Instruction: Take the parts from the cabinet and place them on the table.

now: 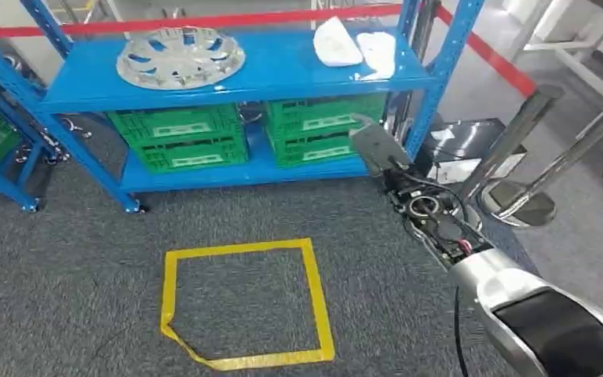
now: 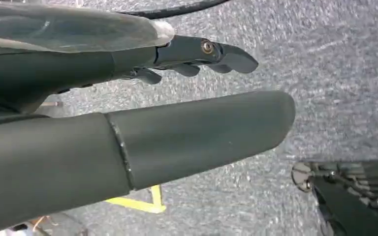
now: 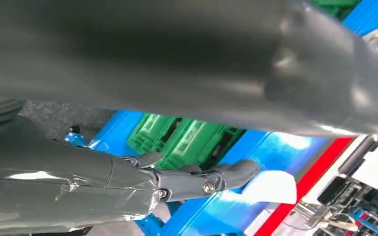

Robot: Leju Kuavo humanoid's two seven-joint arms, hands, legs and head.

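We see the right robot hand raised in front of the blue cabinet, level with its lower shelf; fingers spread, nothing held. Left robot hand hangs over grey carpet, fingers apart, holding nothing. On the cabinet's top shelf: a silver hubcap at left, a white part at right. On the lower shelf, two stacks of green crates side by side. On the carpet in front, a yellow tape square. Red tape runs behind the cabinet.
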